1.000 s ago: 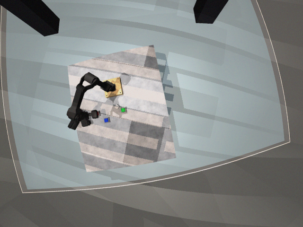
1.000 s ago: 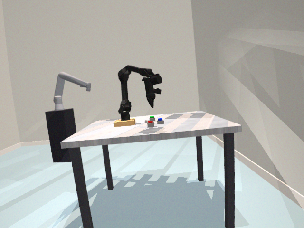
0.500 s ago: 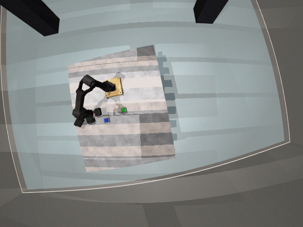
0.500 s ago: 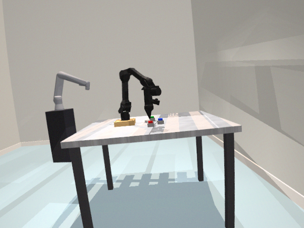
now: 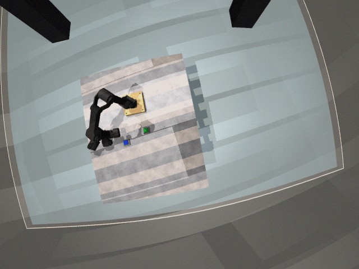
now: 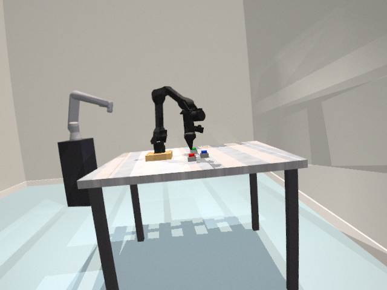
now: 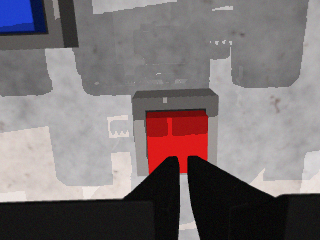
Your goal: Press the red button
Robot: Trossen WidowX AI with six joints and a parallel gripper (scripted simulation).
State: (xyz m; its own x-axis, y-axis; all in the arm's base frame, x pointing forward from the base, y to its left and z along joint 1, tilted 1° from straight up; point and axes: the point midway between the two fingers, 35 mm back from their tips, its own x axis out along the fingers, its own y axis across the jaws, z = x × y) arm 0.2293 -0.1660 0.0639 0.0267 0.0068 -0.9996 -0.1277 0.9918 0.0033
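Note:
The red button [image 6: 191, 154] [image 7: 177, 142] sits in a grey housing on the table. It is hidden under the arm in the top view. My gripper [image 6: 191, 148] [image 7: 182, 166] points down with its fingers shut and empty, a thin gap between them. In the wrist view its tips overlap the near part of the red cap. In the exterior view the tips appear a little above the cap; contact is not visible. The cap stands up from its housing.
The blue button [image 5: 125, 142] [image 6: 204, 151] [image 7: 17, 17] is close beside the red one. The green button [image 5: 146, 130] [image 6: 194, 148] is farther off. A small pale piece [image 5: 139, 126] lies near it. The arm stands on a yellow base [image 5: 139, 110] [image 6: 158, 156].

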